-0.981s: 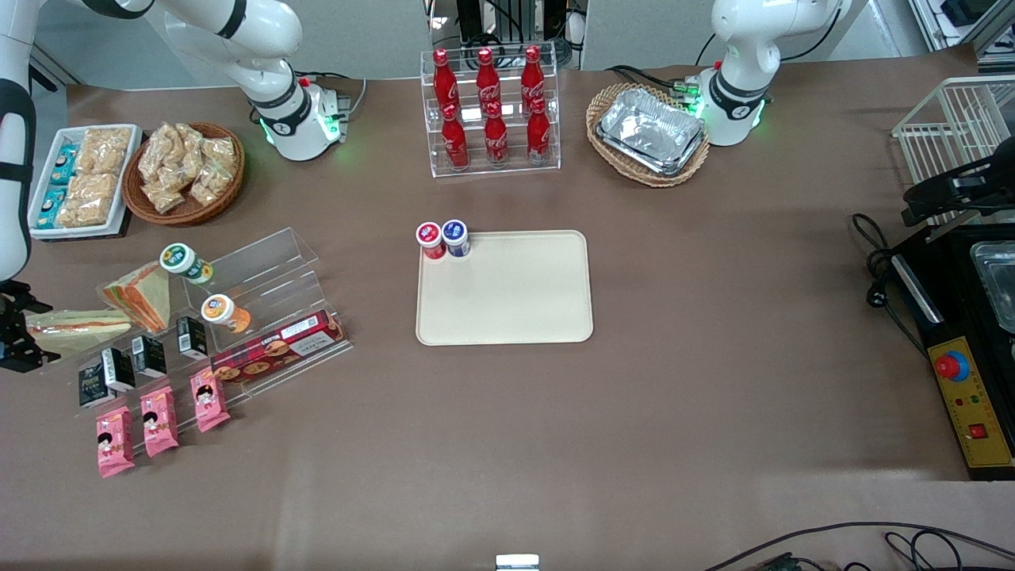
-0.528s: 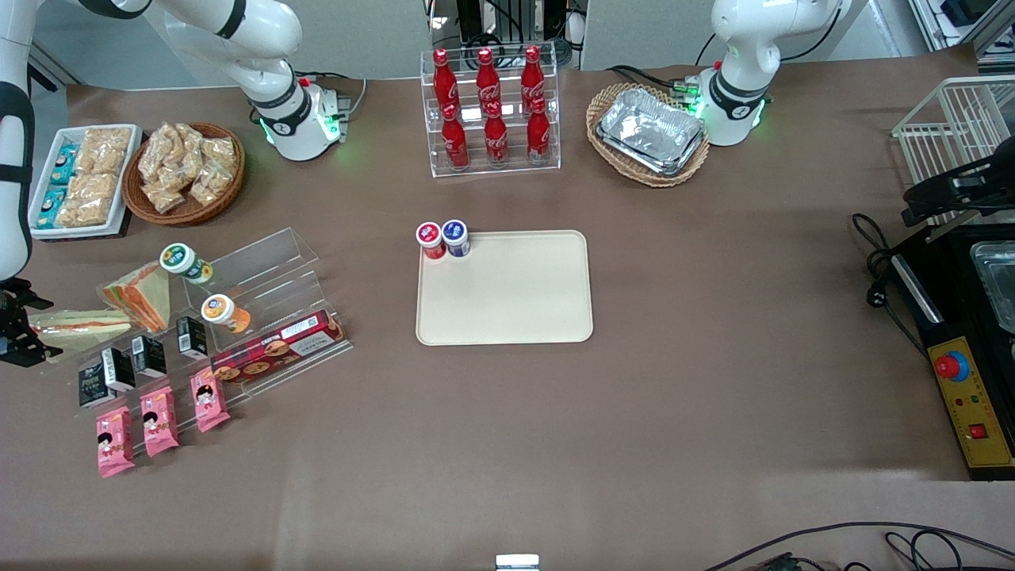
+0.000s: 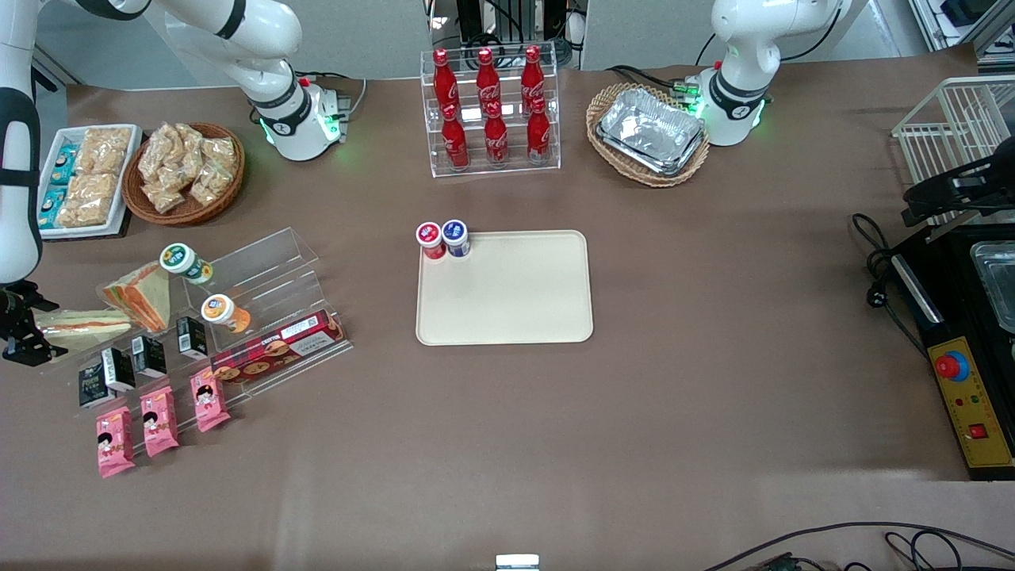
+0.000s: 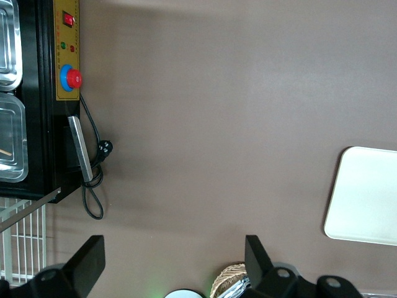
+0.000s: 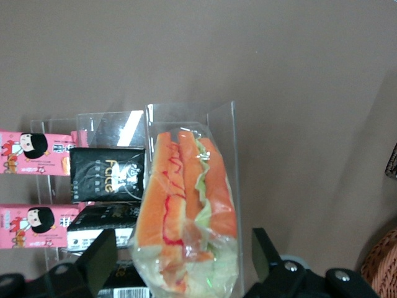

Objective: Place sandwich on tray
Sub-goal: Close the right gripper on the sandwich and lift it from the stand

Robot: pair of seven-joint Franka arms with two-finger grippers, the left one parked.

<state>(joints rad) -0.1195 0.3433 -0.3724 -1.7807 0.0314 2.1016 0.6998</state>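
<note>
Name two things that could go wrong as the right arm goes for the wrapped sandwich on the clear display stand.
1. The gripper, open, straddles the sandwich, which sits in a narrow clear stand; a finger could catch a stand wall and shift it.
2. The black cartons lie close beside the sandwich and could get knocked.
3. Two bottles stand on the tray corner; placing there risks tipping them.

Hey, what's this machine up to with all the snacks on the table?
The working arm's gripper is at the end of the wrapped sandwich on the clear display stand, fingers open on either side of it, not yet gripping. The sandwich is meant for the beige tray mid-table, which holds only two small capped cups at one corner.
</note>
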